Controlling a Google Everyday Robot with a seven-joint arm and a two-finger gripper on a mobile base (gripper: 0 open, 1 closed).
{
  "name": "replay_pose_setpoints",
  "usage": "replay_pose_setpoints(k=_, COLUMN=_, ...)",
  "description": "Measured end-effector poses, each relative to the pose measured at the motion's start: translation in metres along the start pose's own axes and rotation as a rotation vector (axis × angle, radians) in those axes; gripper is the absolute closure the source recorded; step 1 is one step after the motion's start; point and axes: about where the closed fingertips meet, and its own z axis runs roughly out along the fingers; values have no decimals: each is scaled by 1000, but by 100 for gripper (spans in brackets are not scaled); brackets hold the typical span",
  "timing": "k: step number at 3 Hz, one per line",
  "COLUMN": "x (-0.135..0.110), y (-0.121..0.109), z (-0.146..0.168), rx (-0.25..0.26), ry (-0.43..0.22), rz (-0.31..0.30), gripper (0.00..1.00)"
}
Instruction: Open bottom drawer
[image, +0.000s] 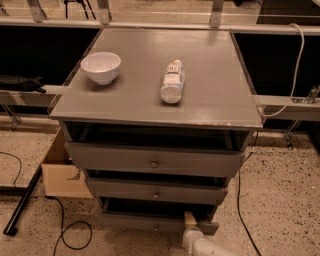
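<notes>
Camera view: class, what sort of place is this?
Probably a robotics lab or workshop: loose black cables trail over the speckled floor, a brown cardboard box sits beside the grey wooden drawer cabinet, and the robot's gripper is at the slim grey bottom drawer.

Claw (190, 219) sat low, against the right end of the bottom drawer (135, 221), which stood slightly out. Top drawer (115, 156) and middle drawer (120, 189) also ajar. On the grey cabinet (215, 85): white bowl (100, 67) at left, plastic bottle (173, 81) lying on its side.
</notes>
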Motion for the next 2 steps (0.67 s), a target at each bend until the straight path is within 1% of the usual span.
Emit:
replay_pose_setpoints(k=1, x=0, y=-1, z=2, rx=-1, ry=6, rz=-2, gripper=0)
replay_pose_setpoints(k=2, x=1, y=-3, z=3, rx=-2, ry=12, rz=-4, gripper=0)
